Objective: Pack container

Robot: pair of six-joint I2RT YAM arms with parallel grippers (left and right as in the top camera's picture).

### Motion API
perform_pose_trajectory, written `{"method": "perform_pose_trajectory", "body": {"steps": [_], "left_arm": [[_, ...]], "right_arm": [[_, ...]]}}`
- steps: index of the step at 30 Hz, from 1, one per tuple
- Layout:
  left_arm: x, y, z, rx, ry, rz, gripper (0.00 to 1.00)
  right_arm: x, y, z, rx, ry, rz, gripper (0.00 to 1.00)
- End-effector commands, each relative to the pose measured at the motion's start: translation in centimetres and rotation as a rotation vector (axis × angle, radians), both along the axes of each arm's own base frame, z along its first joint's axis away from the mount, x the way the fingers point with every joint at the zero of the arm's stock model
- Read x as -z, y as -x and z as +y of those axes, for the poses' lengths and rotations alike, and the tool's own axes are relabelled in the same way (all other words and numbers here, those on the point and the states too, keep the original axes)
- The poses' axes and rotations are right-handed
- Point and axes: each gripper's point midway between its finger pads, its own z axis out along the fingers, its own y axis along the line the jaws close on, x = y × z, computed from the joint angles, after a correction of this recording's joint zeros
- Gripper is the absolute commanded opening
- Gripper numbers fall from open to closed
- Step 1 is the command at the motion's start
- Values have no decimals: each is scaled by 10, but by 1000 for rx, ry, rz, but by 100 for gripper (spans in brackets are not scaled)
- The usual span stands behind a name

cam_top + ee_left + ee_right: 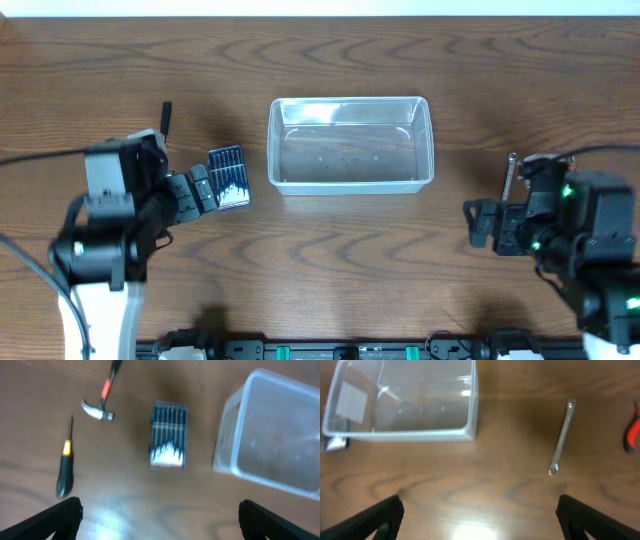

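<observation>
Left claw (160, 510), right claw (480, 505) released; bit case (168, 435) near container (350, 187) left edge, apart.

Table (330, 250): dark brown wood, bold wavy grain running left to right; fills almost the whole overhead view; surface smooth, slight sheen. Far edge: narrow pale strip (320, 7) beyond the tabletop; wall or floor, cannot tell. Light falls from above; soft whitish glare (125, 510) on the near wood in both wrist views; shadows faint and blurred.
</observation>
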Motion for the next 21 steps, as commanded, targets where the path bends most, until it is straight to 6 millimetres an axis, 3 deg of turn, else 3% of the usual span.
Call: {"method": "perform_pose_trajectory", "body": {"steps": [1,3,7,13,21], "left_arm": [[-5,0,-2,28,-5,51,98],[-2,4,-2,27,0,75,98],[-5,11,-8,43,29,75,99],[-18,20,-9,45,25,19,98],[-32,29,-9,53,10,-50,98]], "right_arm": [[-35,2,2,-17,-4,-16,99],[-46,5,-6,10,30,-21,99],[-51,11,-44,246,119,10,99],[-13,5,-71,364,165,246,99],[40,-47,-70,352,109,440,99]]}}
